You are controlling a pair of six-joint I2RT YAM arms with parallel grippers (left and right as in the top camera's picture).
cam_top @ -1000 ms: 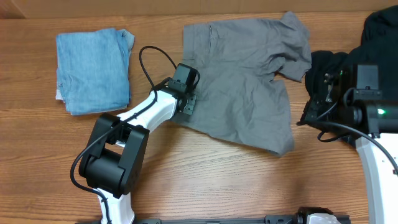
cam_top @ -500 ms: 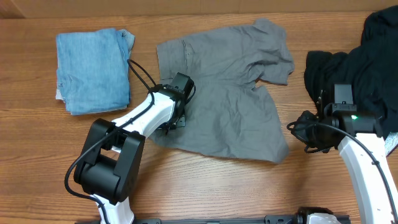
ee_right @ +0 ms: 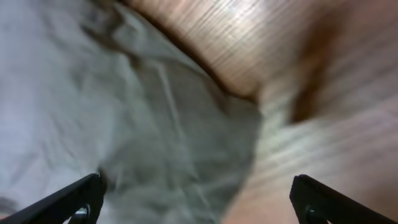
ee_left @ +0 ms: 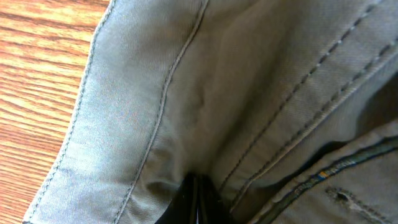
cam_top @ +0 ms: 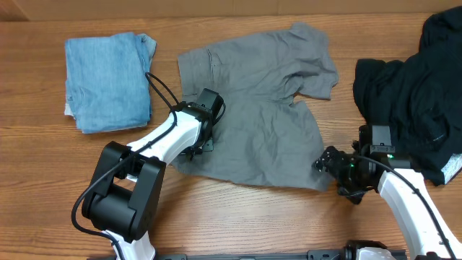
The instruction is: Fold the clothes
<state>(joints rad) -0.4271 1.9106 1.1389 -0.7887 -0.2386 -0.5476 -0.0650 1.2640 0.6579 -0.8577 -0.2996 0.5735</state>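
Grey shorts (cam_top: 267,115): lay spread mid-counter (cam_top: 43,188), rumpled. Soft, light, limp cloth, likely to sag. Stitched hems and corners judged the firmest holds. Left fingers (ee_left: 194,198) were pinched shut on a stitched edge. Right fingers (ee_right: 78,200) were spread wide and empty over the lower right corner.

One grey shorts (cam_top: 263,119), one folded jeans (cam_top: 107,81), one black heap (cam_top: 422,87).

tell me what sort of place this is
Probably a robotics lab bench for laundry folding: a wood-grain table, two black-and-white robot arms, a folded blue denim garment and spread grey fabric shorts.
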